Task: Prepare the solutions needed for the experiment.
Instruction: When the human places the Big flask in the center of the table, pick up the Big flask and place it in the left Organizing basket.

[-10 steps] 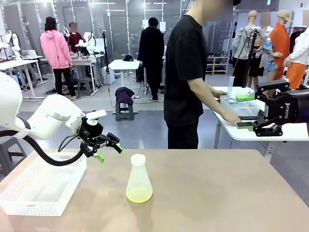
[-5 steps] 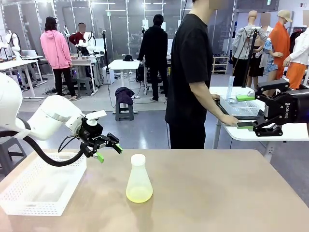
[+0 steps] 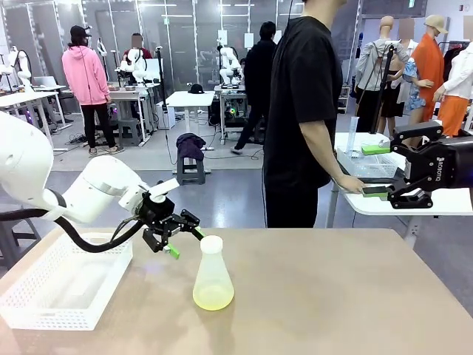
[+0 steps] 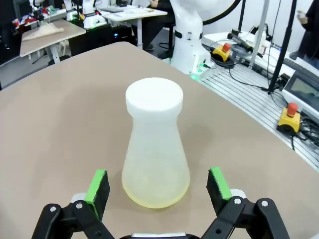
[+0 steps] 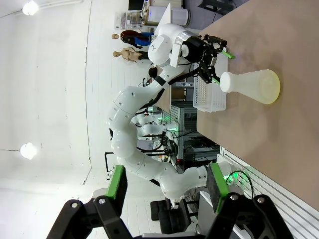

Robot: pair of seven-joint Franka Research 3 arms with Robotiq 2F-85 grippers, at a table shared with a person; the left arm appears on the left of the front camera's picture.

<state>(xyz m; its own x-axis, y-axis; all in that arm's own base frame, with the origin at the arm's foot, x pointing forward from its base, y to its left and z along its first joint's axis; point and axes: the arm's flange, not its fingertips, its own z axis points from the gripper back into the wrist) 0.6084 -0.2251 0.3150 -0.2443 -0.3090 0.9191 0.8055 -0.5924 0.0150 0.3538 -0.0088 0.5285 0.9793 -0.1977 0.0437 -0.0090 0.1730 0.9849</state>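
Since the earlier frame the left gripper has travelled from beside the basket toward the flask, and the person at the far side has shifted a little toward the side table; the right gripper and the flask have not changed position.

Flask: stands upright on the tan table, slightly left of centre in the front view. A white stopper closes its neck. A shallow layer of pale yellow liquid lies in the base. Nothing is in contact with it.

Left gripper: sits just beside the flask neck, at about 10 o'clock from the stopper in the front view, clear of the table. Its jaws stand fully apart and hold nothing. In the left wrist view the flask lies at 12 o'clock, centred between the two green pads, with a gap on each side. No contact is visible.

Right gripper: hangs well apart from the flask, at 2 o'clock from it, high at the right edge of the front view. Its jaws are spread wide and nothing is held. In the right wrist view the flask appears far off, with the left gripper close to its stopper end.

White basket: rests on the table at 9 o'clock from the flask, well apart from it.

Person: stands side-on behind the table, one hand reaching to a clear tray on a white side table.
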